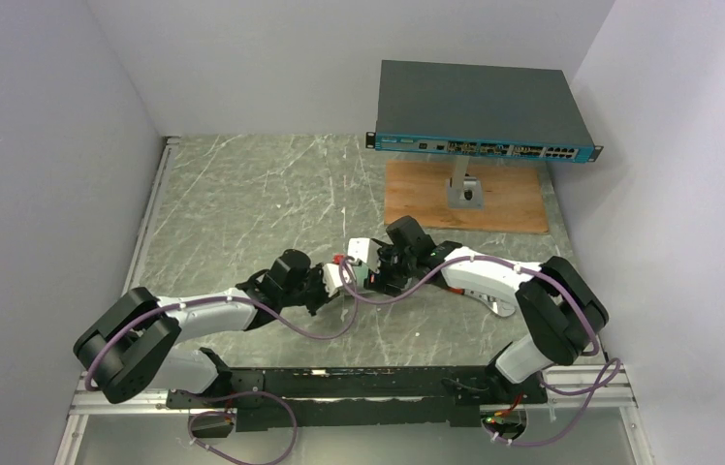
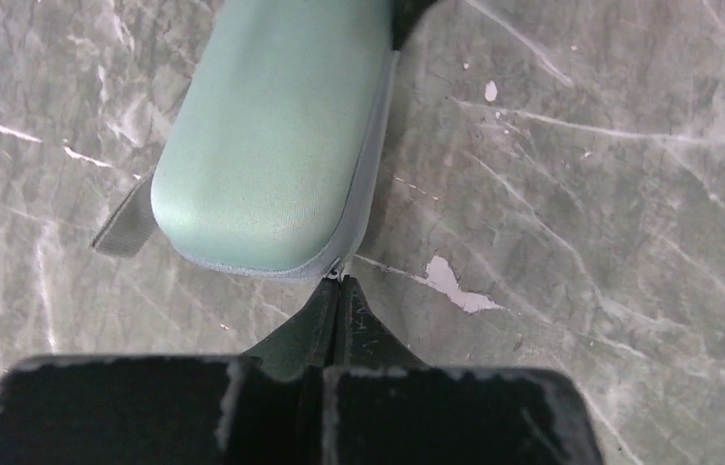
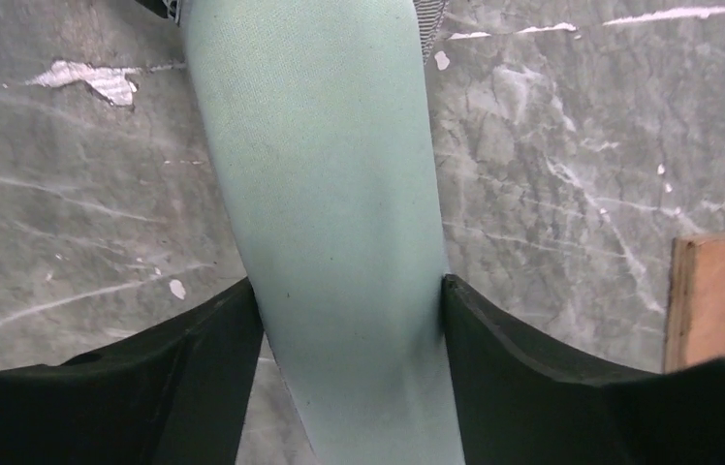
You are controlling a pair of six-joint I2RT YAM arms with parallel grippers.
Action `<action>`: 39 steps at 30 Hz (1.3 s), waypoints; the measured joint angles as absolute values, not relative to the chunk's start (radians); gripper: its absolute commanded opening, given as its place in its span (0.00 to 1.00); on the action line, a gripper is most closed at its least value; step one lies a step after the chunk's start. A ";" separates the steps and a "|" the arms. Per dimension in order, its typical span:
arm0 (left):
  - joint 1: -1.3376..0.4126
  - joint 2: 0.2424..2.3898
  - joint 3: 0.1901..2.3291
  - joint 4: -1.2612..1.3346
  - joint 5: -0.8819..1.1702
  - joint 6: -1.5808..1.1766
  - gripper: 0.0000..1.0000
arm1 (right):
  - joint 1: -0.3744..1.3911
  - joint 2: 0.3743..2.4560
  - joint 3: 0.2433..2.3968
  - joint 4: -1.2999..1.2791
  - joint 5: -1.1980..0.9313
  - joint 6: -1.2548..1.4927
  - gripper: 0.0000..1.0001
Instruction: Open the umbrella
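The umbrella itself is out of view; only a mint-green oblong case shows. My right gripper is opening around the case, one black jaw at each side. In the left wrist view the rounded end of the case is above the marble table top. My left gripper is shut, its fingertips pinched on a small metal zipper pull at the grey zipper seam on that end. In the top view the two grippers, left and right, meet mid-table and hide the case.
A grey strap hangs off the case's left side. A network switch stands on a metal post on a wooden board at the back right; the board's corner shows in the right wrist view. White walls close in on both sides.
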State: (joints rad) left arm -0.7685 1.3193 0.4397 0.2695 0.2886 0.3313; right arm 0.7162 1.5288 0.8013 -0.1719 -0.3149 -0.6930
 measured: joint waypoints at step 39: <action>-0.725 1.431 0.521 0.250 0.339 0.301 0.00 | 0.593 1.829 1.225 -0.511 -0.606 -0.263 0.30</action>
State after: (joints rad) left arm -0.7250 1.4307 0.5205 0.2504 0.3393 0.3008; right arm 0.5930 1.8294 1.2251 -0.5106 -0.6064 -0.2634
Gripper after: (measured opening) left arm 0.006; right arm 0.509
